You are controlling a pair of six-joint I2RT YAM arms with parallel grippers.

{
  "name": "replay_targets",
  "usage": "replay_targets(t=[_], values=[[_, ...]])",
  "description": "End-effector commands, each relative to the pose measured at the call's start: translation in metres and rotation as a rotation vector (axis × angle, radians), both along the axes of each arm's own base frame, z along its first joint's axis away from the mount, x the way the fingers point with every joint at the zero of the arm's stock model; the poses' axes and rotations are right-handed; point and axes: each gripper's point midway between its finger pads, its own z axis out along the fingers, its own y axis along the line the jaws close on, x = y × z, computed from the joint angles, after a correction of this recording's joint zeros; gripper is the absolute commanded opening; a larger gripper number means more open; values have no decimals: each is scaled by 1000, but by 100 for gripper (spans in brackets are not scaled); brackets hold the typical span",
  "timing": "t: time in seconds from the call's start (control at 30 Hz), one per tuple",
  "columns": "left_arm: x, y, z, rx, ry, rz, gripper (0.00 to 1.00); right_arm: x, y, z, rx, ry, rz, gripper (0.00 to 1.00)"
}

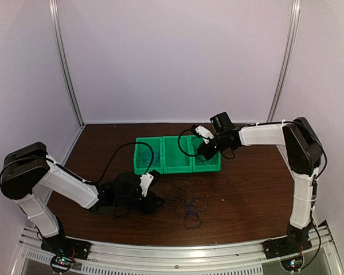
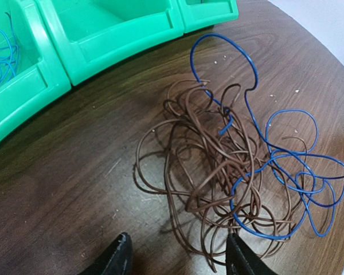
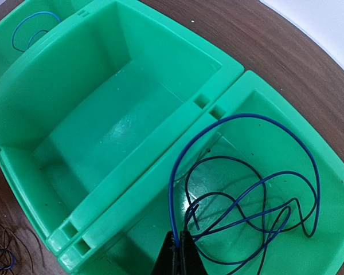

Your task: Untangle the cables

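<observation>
Tangle: the messy pile of thin brown and blue wires point(image 2: 218, 172) is sitting on the dark wooden worktop point(image 2: 74, 189), just in front of the bins. The blue one loops through the brown ones and sprawls out to their right.
Coiled wire: a separate thin dark-blue wire point(image 3: 246, 197) lies in loose loops inside the right-hand bin, with one end running up into the right claw.
Third bit: a lighter blue wire strand point(image 3: 28, 26) is curled up in the left-hand bin.
Right claw point(image 3: 178, 252): pinched fully together on that coiled wire, hanging over the right-hand bin.
Left claw point(image 2: 180, 258): fingers spread roughly halfway with nothing between them, low at the near edge of the tangle. Can't tell if it's touching the wood.
Bins: three green plastic bins point(image 1: 175, 168) in a row, side by side, touching.
</observation>
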Motion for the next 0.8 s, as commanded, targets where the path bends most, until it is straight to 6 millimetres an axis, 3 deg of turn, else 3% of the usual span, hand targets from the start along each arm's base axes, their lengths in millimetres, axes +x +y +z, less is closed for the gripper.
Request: replay_targets(t=[0.0, 0.23, 0.47, 0.57, 0.67, 0.77], values=[[6, -8, 11, -34, -34, 1, 57, 10, -5, -3, -5, 28, -48, 0], [6, -9, 11, -32, -34, 0, 57, 11, -7, -18, -73, 67, -63, 0], [6, -10, 11, -31, -34, -3, 57, 8, -17, -9, -248, -27, -104, 1], [6, -10, 11, -31, -33, -3, 57, 5, -18, -8, -297, -37, -102, 9], [6, -12, 11, -31, -33, -7, 57, 4, -20, -9, -320, -23, -101, 11], [6, -12, 12, -30, -35, -8, 57, 3, -17, 7, -293, -40, -91, 15]])
